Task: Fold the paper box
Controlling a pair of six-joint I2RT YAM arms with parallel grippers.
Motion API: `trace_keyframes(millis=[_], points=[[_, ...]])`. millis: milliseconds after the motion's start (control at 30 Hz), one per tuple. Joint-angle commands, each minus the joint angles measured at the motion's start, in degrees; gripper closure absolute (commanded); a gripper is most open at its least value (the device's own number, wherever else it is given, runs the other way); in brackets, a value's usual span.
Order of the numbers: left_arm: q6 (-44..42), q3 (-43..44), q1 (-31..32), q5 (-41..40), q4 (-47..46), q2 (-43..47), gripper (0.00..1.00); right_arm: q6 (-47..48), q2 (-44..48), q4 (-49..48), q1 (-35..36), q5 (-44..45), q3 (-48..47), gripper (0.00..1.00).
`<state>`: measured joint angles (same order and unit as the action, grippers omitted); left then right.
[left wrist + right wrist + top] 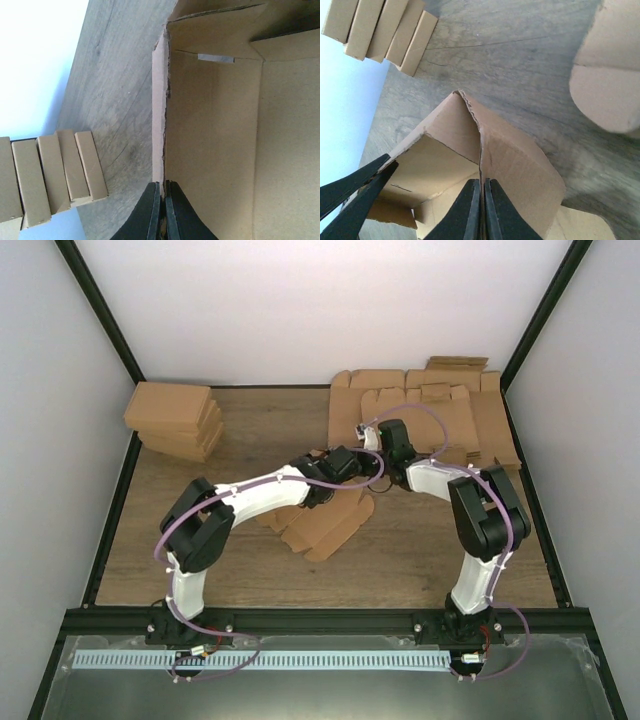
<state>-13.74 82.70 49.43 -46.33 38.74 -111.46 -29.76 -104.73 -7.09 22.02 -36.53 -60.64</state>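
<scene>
Top view: the paper box [328,527] sits mid-table, partly raised. A stack of folded boxes [175,420] is far left and flat cardboard sheets [430,405] are far right.

Left wrist: the left gripper [161,186] is pressed together, pinching the box's upright wall edge. The bite is thin. If it slips, we judge the wall springs flat.

Right wrist: the right gripper [482,182] is clamped on the corner crease, with the left gripper just beside it, so a clash is possible. The corner edge looks ragged, and opposed pulling could tear it.

We read no brand, label or writing in any view.
</scene>
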Motion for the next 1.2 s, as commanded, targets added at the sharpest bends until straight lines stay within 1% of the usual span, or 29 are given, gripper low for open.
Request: trace_keyframes(millis=[0,100,300,467,600,733,867,933,1067,1167], points=[[0.42,-1.15,3.07,0.94,-0.86,-0.19,0.96,-1.35,3.15,-4.77,1.05,2.51,3.47,0.94],[0.05,-2.27,4.9,-0.68,-1.21,-0.32,0.96,-1.09,4.24,-5.49,1.35,3.17,6.09,0.94],[0.73,-2.96,7.13,-1.34,-0.53,-0.63,0.96,-2.15,6.86,-8.83,3.08,3.75,12.21,0.94],[1.36,-3.88,8.01,-1.46,-0.67,-1.48,0.96,-2.59,8.35,-11.2,3.69,3.25,15.1,0.88],[1.49,-4.82,8.78,-3.3,-1.01,-1.88,0.96,-0.67,8.66,-9.55,3.65,1.55,14.04,0.8],[1.43,-5.59,9.13,-4.35,-1.14,-1.4,0.96,0.74,10.24,-8.48,3.57,1.19,14.0,0.74],[1.39,-6.07,9.24,-3.91,-1.66,-0.63,0.96,1.74,12.34,-7.48,2.97,1.53,14.41,0.64],[1.43,-6.22,9.22,-3.94,-1.77,-0.74,0.96,1.89,13.06,-6.99,1.94,1.16,14.58,0.59],[1.17,-6.32,9.27,-3.99,-2.0,-0.93,0.96,1.59,14.44,-7.69,-1.53,-1.68,15.4,0.56],[0.75,-6.15,9.26,-3.89,-2.33,-0.88,0.96,2.11,15.0,-8.22,-4.06,-2.62,15.56,0.51]])
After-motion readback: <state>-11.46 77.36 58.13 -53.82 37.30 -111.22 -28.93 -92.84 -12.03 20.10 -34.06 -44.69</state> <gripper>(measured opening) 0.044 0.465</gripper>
